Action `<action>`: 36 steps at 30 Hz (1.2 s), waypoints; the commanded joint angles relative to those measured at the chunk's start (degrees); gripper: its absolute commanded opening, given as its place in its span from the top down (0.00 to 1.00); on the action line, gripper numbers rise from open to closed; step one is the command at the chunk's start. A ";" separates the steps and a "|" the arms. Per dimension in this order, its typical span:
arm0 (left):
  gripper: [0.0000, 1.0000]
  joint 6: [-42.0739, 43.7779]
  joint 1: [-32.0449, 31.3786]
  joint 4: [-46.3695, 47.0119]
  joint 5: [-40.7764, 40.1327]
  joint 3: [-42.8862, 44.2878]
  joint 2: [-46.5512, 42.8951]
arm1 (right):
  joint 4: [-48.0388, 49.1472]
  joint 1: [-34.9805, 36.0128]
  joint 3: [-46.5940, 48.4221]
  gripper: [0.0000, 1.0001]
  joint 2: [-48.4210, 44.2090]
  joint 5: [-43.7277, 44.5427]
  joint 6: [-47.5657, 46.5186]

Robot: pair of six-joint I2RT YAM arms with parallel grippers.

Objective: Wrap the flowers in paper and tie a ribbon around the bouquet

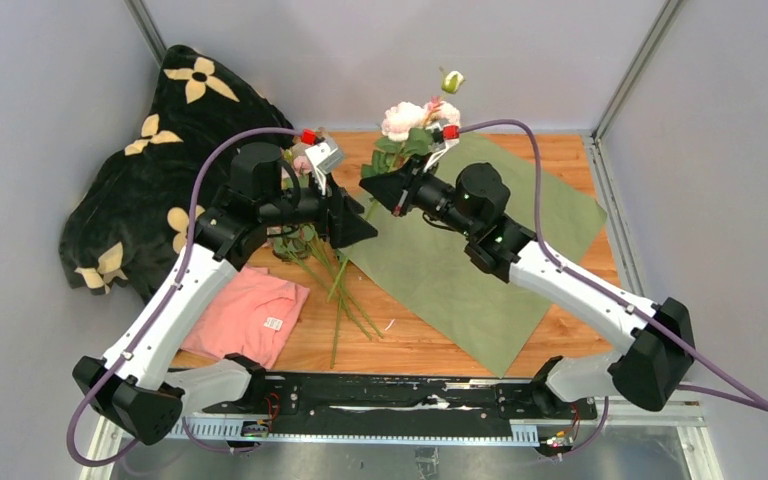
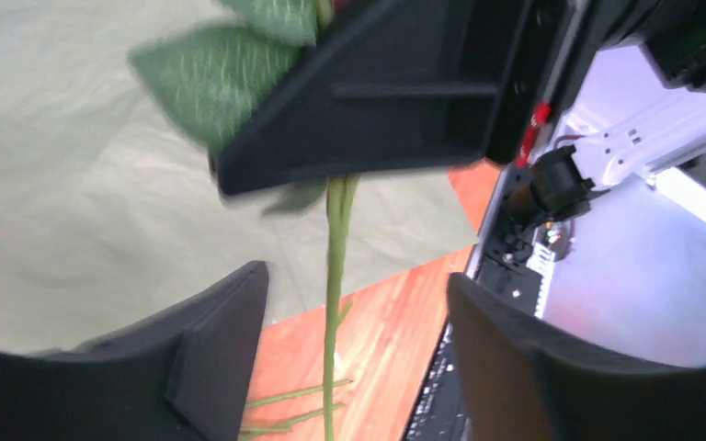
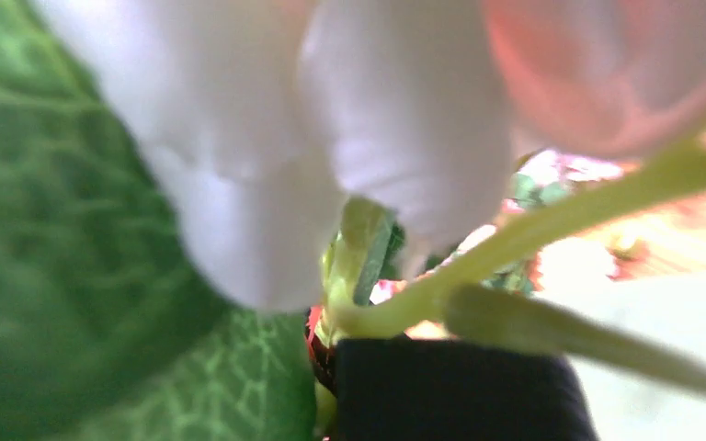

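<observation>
your desk (image 1: pixel 570 150) carries one of each big thing. one black blanket (image 1: pixel 150 200) is bunched at the back left, out of the work area. one paper (image 1: pixel 460 290) lies flat, olive side up, at centre right, spread so the flowers can be laid on it. one pink cloth (image 1: pixel 255 310) sits near the left arm's base, apart from the paper.

the flowers (image 1: pixel 405 122) are split. one raised sprig stands above the paper's back corner with two open blooms and one bud that i can count. a loose fan of stems (image 1: pixel 340 285), too tangled to count, rests just left of the paper.

your right claw (image 1: pixel 378 188) is closed on the raised sprig below its leaves, keeping it upright, probably to carry it over the paper. your left claw (image 2: pixel 354 294) stands parted, with one stem (image 2: pixel 334 230) hanging between its fingers and touching neither. i judge that a handover.

no ribbon shows in any view.
</observation>
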 commanded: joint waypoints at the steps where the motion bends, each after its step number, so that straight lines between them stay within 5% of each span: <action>1: 0.02 3.61 -0.81 -5.43 -6.99 1.83 -0.50 | -17.22 -5.19 3.53 1.00 -4.51 10.61 -3.05; 6: 0.00 9.06 1.52 -10.64 -28.08 2.39 1.32 | -60.84 -16.96 21.38 1.00 1.54 11.84 -16.90; 12: 0.00 4.23 11.50 -5.36 -32.10 -4.42 4.09 | -75.32 -26.80 30.58 1.00 16.04 9.94 -23.20; 22: 0.00 -3.54 16.58 1.61 -39.79 -14.19 7.66 | -84.01 -27.20 58.64 1.00 48.23 22.45 -28.98; 24: 0.03 -5.45 16.68 2.44 -40.62 -15.64 8.51 | -83.65 -27.30 62.54 0.92 52.50 24.41 -29.51; 27: 0.14 -8.13 16.77 2.69 -41.44 -16.45 10.41 | -82.18 -27.30 66.78 0.64 58.90 24.91 -30.29; 30: 0.19 -10.20 16.77 2.46 -41.53 -16.74 11.90 | -81.60 -27.19 69.26 0.53 60.72 26.04 -30.52; 33: 0.20 -10.74 17.21 3.17 -41.89 -17.11 11.49 | -80.66 -26.81 67.35 0.53 57.15 28.25 -29.03; 36: 0.17 -9.62 18.23 4.06 -42.20 -17.33 9.83 | -75.22 -22.44 55.57 0.57 48.23 30.35 -28.38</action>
